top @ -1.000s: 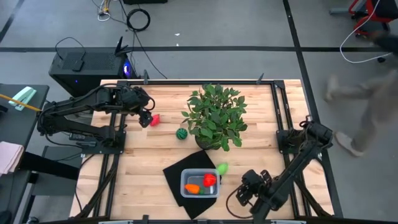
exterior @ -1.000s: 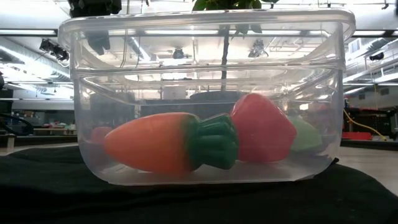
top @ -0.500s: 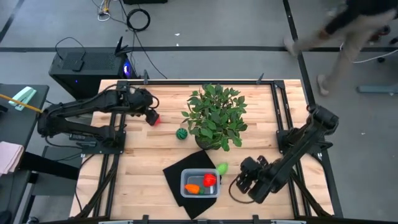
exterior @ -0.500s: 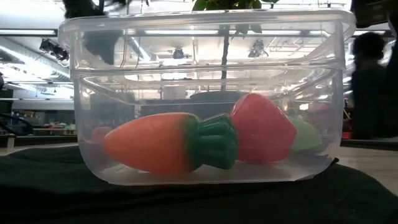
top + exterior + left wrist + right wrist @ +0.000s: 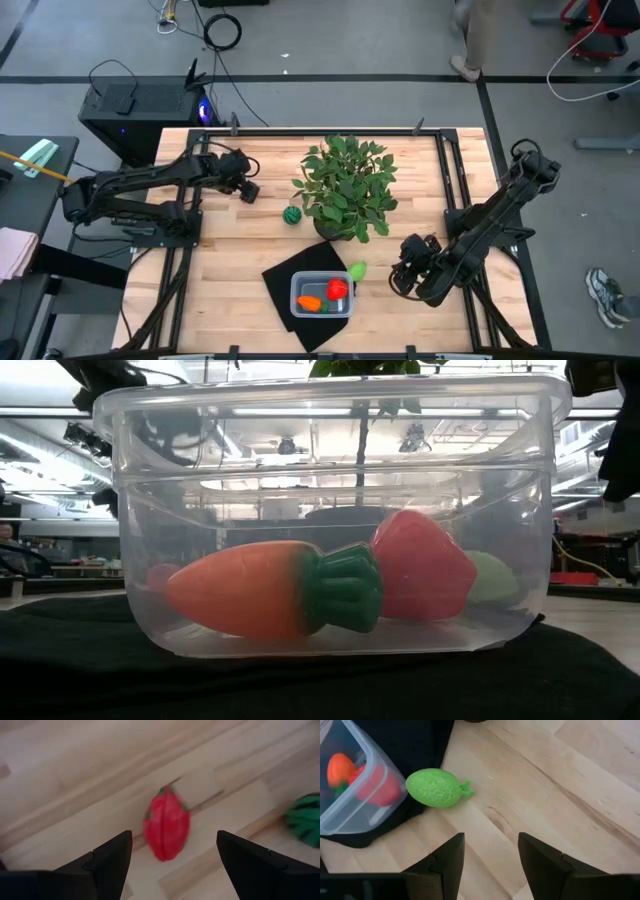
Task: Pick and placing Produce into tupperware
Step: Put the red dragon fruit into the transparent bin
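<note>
Sitting on a black square mat (image 5: 300, 270) near the front edge of the pale wooden-plank table (image 5: 230, 270), the tupperware (image 5: 322, 295) is a clear plastic tub with rounded corners and a stepped rim; through its glossy wall the low view shows a smooth orange toy carrot (image 5: 245, 589) with a ridged green top lying on its side, and a red strawberry-shaped piece (image 5: 423, 567) leaning behind it. Just beside the tub, on bare wood at the mat's edge, lies the light yellow-green piece (image 5: 436, 787), egg-shaped with a crackled skin and a small stem. The right gripper (image 5: 404, 277) hovers near it, fingers spread apart and empty. At the table's far side the left gripper (image 5: 243, 186) hangs over a red strawberry (image 5: 166, 823), glossy and pointed, lying on the planks; its fingers stand wide on either side and hold nothing. A dark green striped ball (image 5: 291, 214) rests between that strawberry and the leafy potted plant (image 5: 346, 186).
</note>
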Controlling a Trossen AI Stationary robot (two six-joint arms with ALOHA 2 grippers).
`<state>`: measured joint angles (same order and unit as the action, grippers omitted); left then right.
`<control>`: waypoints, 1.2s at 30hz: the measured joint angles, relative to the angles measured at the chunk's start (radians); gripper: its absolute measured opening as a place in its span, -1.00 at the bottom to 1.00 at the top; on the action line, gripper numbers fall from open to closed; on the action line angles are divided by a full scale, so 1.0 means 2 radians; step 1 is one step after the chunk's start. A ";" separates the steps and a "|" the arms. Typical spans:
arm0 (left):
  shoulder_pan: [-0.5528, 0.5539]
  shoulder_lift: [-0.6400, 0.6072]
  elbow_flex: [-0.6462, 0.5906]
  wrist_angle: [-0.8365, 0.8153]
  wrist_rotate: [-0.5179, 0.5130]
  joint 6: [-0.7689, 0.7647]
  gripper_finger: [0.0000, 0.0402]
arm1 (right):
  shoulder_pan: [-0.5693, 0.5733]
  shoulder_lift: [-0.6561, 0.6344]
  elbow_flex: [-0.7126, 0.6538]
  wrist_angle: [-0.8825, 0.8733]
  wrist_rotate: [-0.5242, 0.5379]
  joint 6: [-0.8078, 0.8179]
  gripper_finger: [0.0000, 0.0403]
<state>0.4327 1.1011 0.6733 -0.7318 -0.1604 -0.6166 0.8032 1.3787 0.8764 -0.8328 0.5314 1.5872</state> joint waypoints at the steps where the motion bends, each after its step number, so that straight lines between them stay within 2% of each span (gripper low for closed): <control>1: 0.005 0.007 -0.003 0.002 0.004 0.000 0.48 | 0.000 0.000 0.000 0.001 0.000 -0.001 -0.06; 10: 0.034 0.076 -0.009 0.069 0.054 0.030 0.49 | -0.001 0.000 0.000 0.016 -0.003 -0.003 -0.07; 21: 0.047 0.153 -0.009 0.073 0.057 0.061 0.53 | -0.001 0.000 0.000 0.028 -0.004 0.000 -0.07; 26: 0.046 0.170 -0.009 0.082 0.076 0.070 0.52 | -0.001 0.000 0.000 0.028 -0.004 0.002 -0.07; 36: 0.046 0.170 -0.009 0.095 0.079 0.079 0.50 | -0.001 0.000 0.000 0.028 -0.004 0.003 -0.07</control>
<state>0.5255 1.4410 0.6558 -0.5411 -0.0017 -0.4587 0.8005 1.3788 0.8764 -0.7765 0.5232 1.5938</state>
